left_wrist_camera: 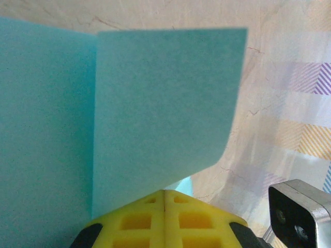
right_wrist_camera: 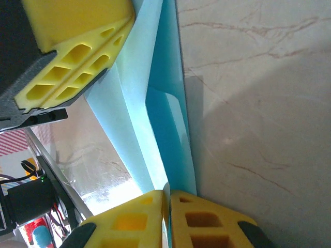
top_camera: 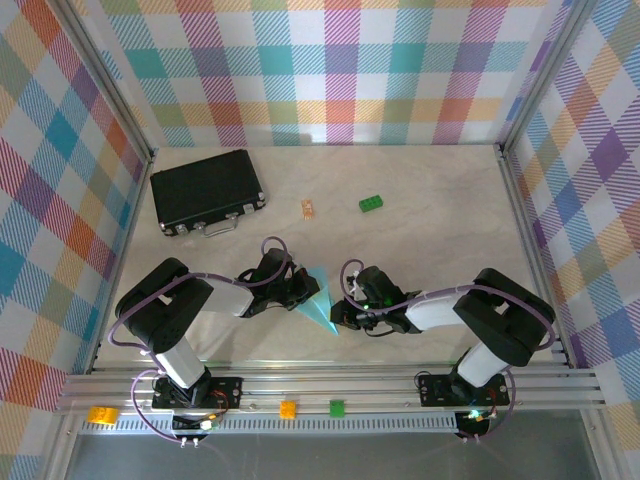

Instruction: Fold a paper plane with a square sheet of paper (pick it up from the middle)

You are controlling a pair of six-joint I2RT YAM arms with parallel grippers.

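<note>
Left pincer [left_wrist_camera: 164,193] clamps the thin light-blue folded paper [top_camera: 322,300], right pincer is part open around its edge; opposing pulls could tear it.

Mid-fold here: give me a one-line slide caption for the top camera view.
Left gripper pinches the folded blue paper, right gripper part open around its edge, black case at far left.

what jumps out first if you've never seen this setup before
The folded light blue paper stands out, a pale wedge between the two arms near the front, with the left gripper shut on it and the right gripper part open around its edge. Behind it, a black case lies at the back left and a green brick sits near the middle. Bright checked walls ring the whole scene.
</note>
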